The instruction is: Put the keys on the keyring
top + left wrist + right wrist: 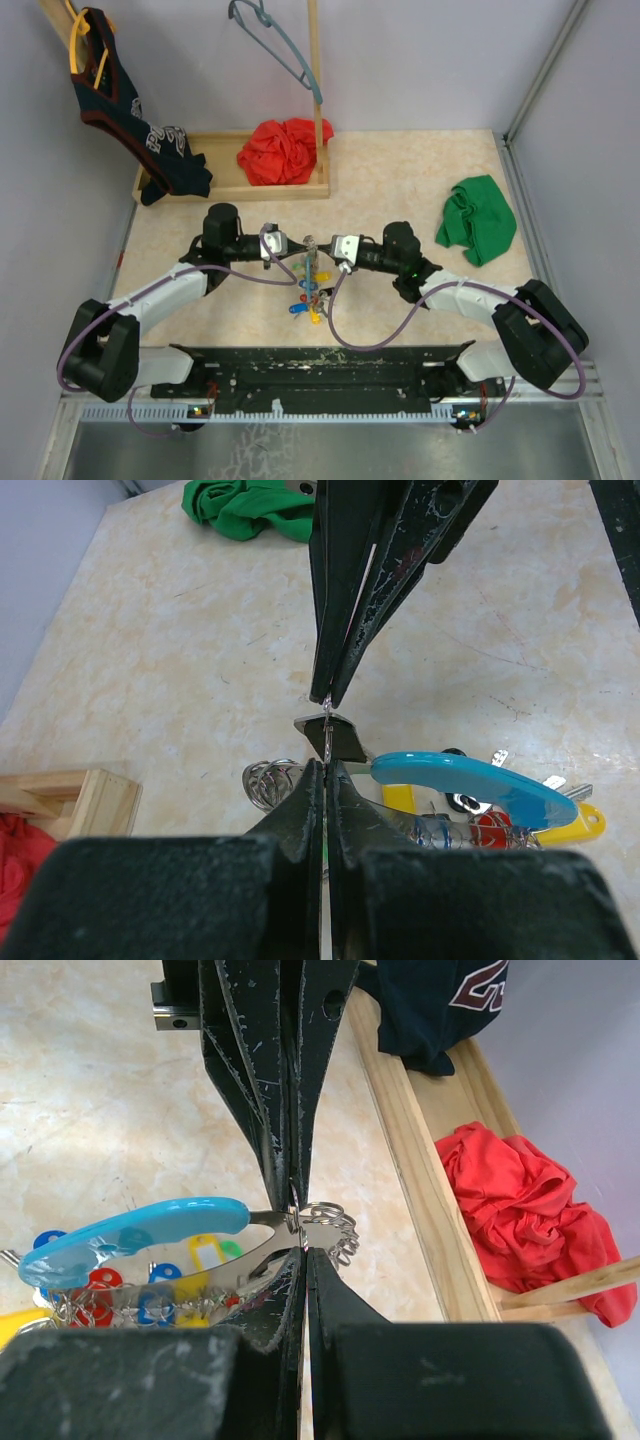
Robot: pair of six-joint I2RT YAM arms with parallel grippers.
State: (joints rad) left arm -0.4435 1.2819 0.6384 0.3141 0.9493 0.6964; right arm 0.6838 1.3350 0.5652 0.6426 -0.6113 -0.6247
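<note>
Top view: left pincer [292,250] and right pincer [327,250] tip to tip over the middle of the desk [400,180], both clenched on the keyring [311,264]; keys [305,293] in a coloured bunch beside it, toward the near edge.

Left wrist: shut fingers [300,815], opposite tips pinching one small metal tab [340,740]; light-blue section [470,783] to the right, keys by it.

Right wrist: that tab between closed tips, wire coil [337,1230] just beside, red cloth [520,1205] in wooden tray [425,1210] along the far edge.

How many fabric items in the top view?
3: dark navy jersey hanging on yellow hanger, back left; crumpled red cloth in the wooden tray; crumpled green cloth on the tabletop, right.
</note>
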